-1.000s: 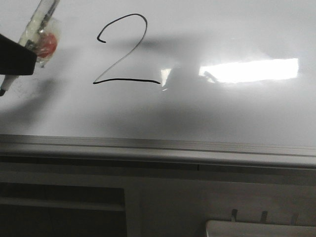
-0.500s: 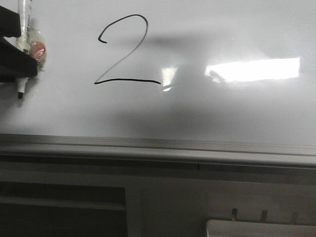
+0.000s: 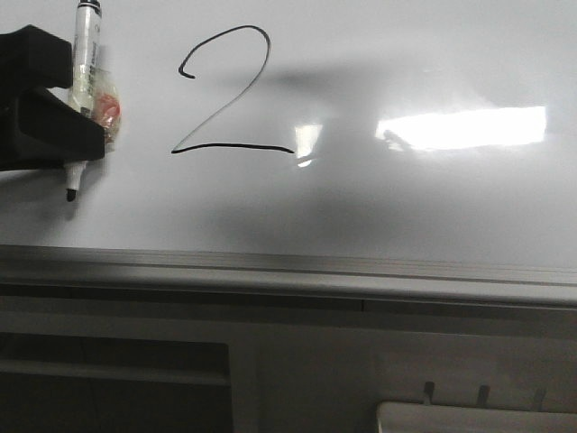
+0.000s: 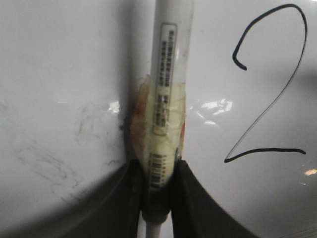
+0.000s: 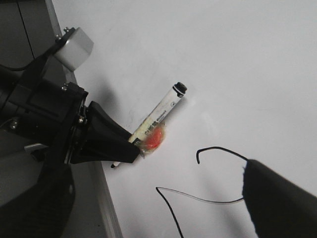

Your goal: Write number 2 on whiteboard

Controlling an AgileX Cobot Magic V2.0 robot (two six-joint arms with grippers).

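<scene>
Number 2 (image 3: 225, 90) looks finished on the whiteboard (image 3: 433, 207), just right of my left gripper (image 3: 77, 135) clamped on the black marker (image 3: 86, 63), so I reckon next is pulling away cleanly.

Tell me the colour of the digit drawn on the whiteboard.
Black; the number 2 shows clearest in the front view.

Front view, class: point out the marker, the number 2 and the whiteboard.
marker (image 3: 87, 54), front view, on its clear barrel.
number 2 (image 3: 219, 102), front view, on the diagonal stroke.
whiteboard (image 3: 424, 207), front view, on bare white surface.
</scene>
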